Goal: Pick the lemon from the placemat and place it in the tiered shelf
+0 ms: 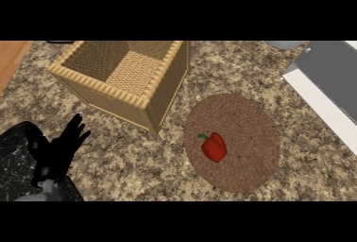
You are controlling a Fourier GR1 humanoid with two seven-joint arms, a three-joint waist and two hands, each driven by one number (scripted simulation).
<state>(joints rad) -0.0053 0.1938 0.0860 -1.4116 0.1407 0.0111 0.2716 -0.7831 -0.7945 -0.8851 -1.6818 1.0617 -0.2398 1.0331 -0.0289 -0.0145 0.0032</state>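
Inside, wicker basket (157, 97) holds nothing visible.

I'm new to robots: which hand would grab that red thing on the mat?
Probably the left hand: it's the only one showing, open, left of the mat. The item is a red pepper, not a lemon. The right hand isn't in view.

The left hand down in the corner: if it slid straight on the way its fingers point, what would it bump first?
Probably the wicker basket. The left hand points up and slightly right toward its near wall, though height is unclear.
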